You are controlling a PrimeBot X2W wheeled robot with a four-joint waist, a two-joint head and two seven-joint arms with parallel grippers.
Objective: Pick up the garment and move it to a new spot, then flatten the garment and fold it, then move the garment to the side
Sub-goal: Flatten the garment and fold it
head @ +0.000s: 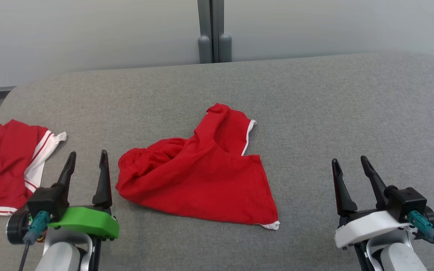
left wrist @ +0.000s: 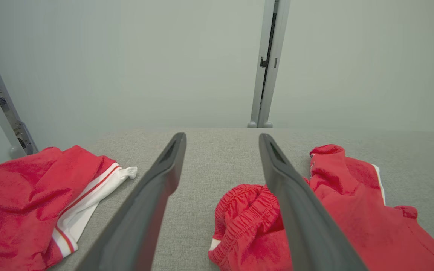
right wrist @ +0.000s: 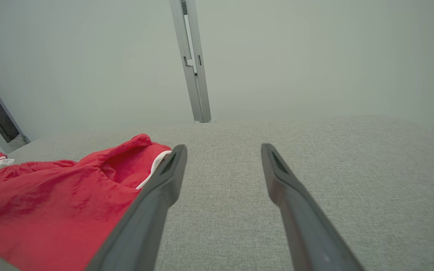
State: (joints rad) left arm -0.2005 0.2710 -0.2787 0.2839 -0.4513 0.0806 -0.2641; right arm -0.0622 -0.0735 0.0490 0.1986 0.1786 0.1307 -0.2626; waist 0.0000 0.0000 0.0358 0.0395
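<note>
Dark fingers of the left gripper (head: pixel 89 153) and the right gripper (head: pixel 349 159) stand wide apart, holding nothing, above the grey woven surface (head: pixel 333 113). The red shorts (head: pixel 202 177) lie crumpled mid-surface, just beside the left gripper. A second red garment (head: pixel 6 169), white-striped, lies at the left edge. Beyond the rounded far edge, pale wall panels (head: pixel 89 30) meet at a grey post (head: pixel 214 30).

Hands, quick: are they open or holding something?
Left hand: open, holding nothing, beside the red garment.
Right hand: open, holding nothing.
</note>
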